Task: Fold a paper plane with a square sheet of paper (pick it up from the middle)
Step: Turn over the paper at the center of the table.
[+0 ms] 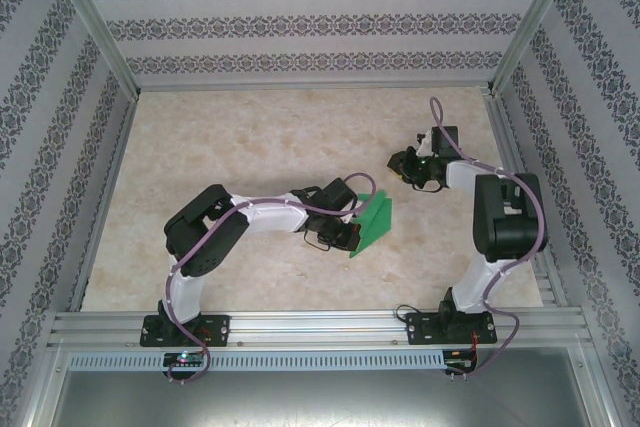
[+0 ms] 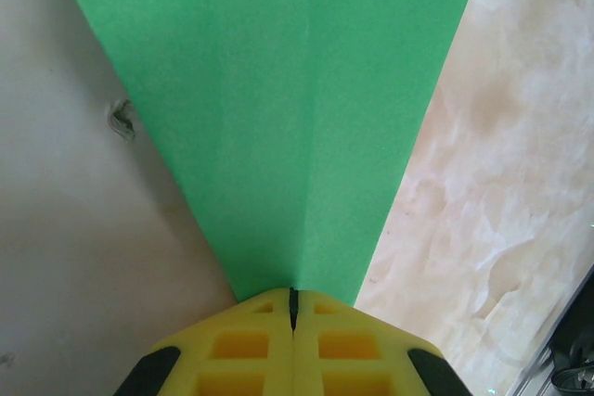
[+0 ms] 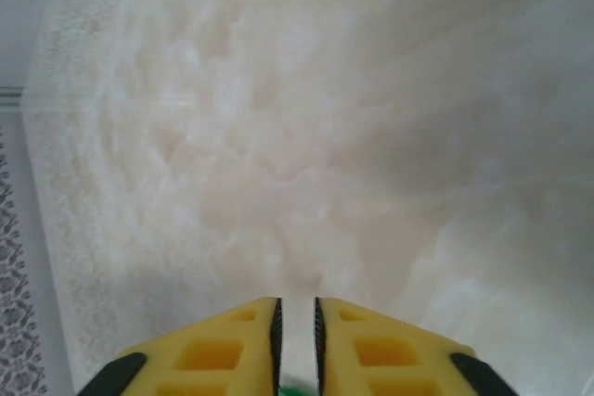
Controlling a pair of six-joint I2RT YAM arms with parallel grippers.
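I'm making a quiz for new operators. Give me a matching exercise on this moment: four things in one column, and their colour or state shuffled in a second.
1. left gripper
2. right gripper
3. paper plane
4. table

A. marbled beige
B. fingers slightly apart, holding nothing
C. bright green, centre crease
D. shut on the paper plane

Pairs: 1-D, 2-B, 3-C, 4-A.
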